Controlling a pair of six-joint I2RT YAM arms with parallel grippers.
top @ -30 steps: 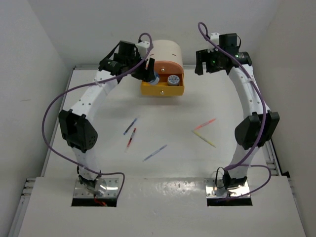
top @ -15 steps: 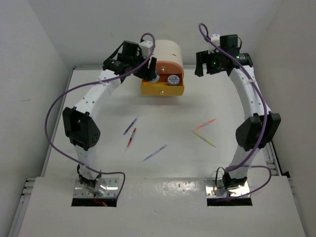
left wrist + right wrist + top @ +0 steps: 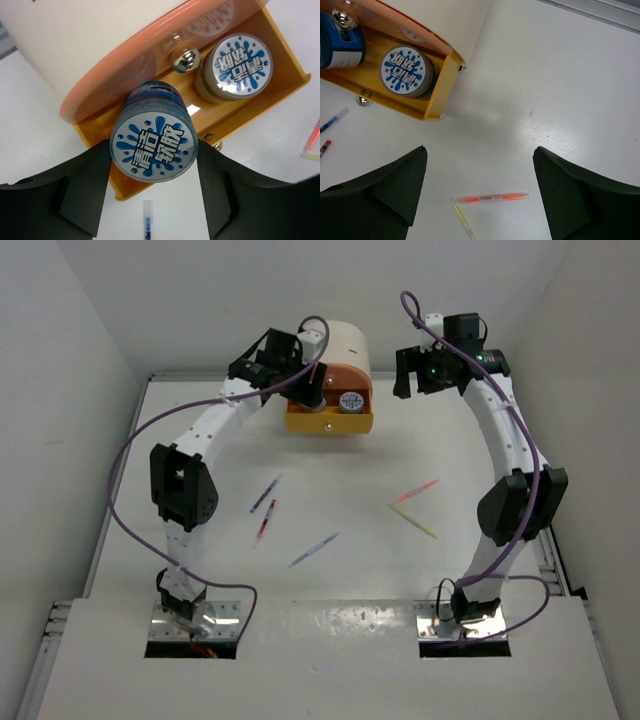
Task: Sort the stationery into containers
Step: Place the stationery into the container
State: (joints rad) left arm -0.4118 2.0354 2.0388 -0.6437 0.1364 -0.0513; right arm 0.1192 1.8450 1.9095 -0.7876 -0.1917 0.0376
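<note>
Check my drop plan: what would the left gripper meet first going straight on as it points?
The left gripper, with the held jar leading, would likely meet the open yellow drawer, beside the second jar; depth unclear.

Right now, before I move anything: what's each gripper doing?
Left gripper: closed on a round blue-white jar, at the open yellow drawer.
Right gripper: open, empty.

Left gripper (image 3: 311, 392), holding round blue-white piece (image 3: 154, 150), shifted right toward frame centre, over open yellow drawer (image 3: 330, 424); elbow followed.
</note>
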